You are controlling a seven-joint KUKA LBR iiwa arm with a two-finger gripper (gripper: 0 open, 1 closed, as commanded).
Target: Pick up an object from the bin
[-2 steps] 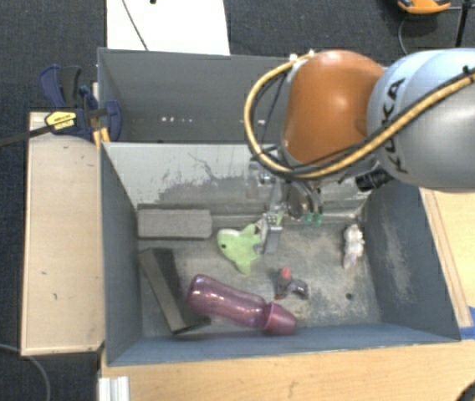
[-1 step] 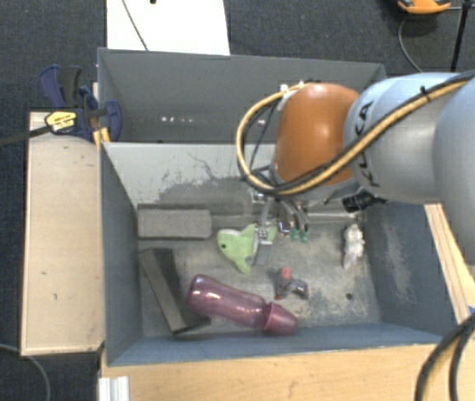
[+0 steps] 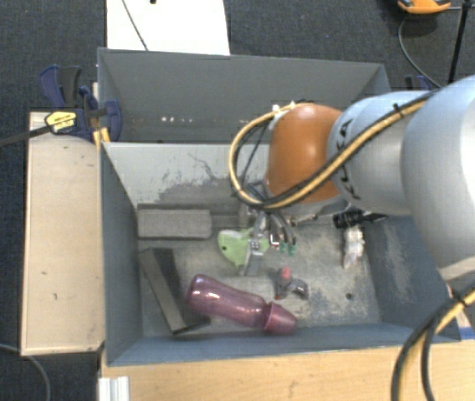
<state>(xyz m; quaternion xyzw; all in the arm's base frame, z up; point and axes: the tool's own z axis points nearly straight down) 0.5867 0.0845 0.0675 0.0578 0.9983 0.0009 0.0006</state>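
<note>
Camera view: the gripper sits low, mid-way in the grey metal bin, just beside a pale green, smooth plastic piece at its nine o'clock. This looks like the approach step, though I cannot tell whether the grip is spread or closed. Next it needs centring, then clamping. A glossy purple plastic bottle lies at six o'clock.

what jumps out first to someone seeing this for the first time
The big silver arm with its orange cover, reaching in from the right, catches the eye first. Below it, the gripper sits beside a pale green thing mid-bin, and a purple bottle-shaped thing lies along the front wall.
</note>
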